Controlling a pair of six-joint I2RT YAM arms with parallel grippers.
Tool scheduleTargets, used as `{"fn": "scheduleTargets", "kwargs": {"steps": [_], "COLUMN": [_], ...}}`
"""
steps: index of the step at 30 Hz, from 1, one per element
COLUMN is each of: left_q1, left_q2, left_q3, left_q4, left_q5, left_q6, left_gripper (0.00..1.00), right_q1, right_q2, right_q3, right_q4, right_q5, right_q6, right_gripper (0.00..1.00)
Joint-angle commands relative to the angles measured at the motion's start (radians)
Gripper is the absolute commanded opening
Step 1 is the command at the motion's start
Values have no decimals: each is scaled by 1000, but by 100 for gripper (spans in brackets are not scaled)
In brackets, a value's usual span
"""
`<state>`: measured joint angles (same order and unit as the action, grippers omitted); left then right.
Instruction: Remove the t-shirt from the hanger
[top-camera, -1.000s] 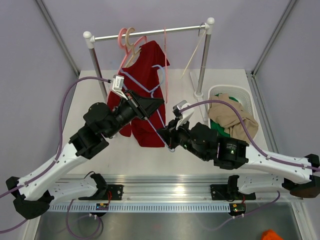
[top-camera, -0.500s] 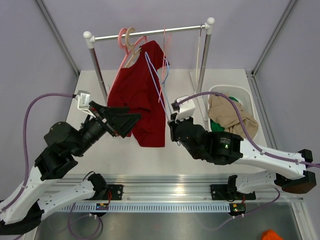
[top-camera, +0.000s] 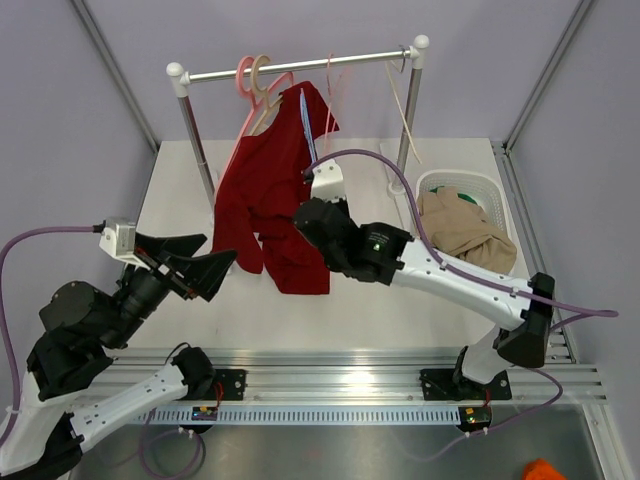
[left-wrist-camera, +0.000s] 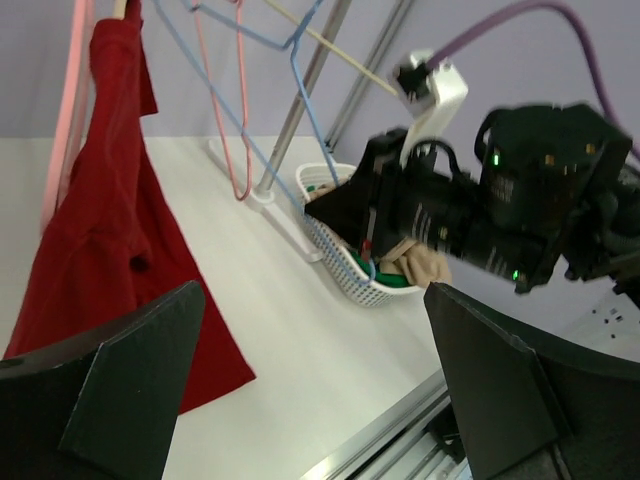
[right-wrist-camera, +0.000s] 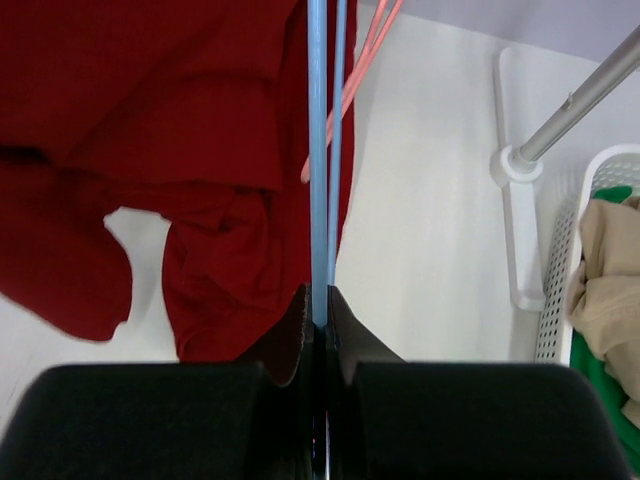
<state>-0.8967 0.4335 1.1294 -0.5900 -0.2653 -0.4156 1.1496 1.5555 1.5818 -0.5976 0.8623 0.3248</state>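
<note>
right pincer (right-wrist-camera: 318, 300) clamped on blue hanger (right-wrist-camera: 317, 150); left pincer (top-camera: 218, 248) wide apart, holding nothing; red t-shirt (top-camera: 270, 190) hanging off rack (top-camera: 320, 62)

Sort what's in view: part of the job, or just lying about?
Job:
red t-shirt
blue hanger
right gripper, shut on the blue hanger
left gripper, open

Lying about:
laundry basket of clothes
pink hanger

Pale lilac walls (top-camera: 500, 40), grey corner posts (top-camera: 112, 72), white table (top-camera: 270, 320), slotted metal front rail (top-camera: 330, 414)
</note>
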Motion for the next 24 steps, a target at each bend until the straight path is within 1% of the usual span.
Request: {"fn": "scheduleTargets", "kwargs": {"steps": [1,2,4,8,13,17,24], "left_q1": [1,1,1,1,1,1,1], "left_q2": [-38,-44,-64,-93,-119,-142,-150], "left_q3": [-26,-34,-45,-78,-143,-184,-227], "left_q4": [-30,-34,-36,-33,-22,7,16], "left_q5": [-64,-71,-90,-130,-258,-247,-210], "left_q6": [64,69,83,109,138,144,133], "left_gripper": [99,99,99,99,99,99,99], "right_q1": [-69,-86,-125,-182,-226,-252,-289], "right_q2": [40,67,84,159,227,294,330], "right_q3": [124,156,164,231,280,343,316], "right_q4": [62,67,116,150,245,240,257], "right_q5": [24,15,1,-20,-63,-94,-149], "right_q6": [-56,-58,-87,-124,-204,-219,-179], "right_gripper": [0,0,0,0,0,0,0]}}
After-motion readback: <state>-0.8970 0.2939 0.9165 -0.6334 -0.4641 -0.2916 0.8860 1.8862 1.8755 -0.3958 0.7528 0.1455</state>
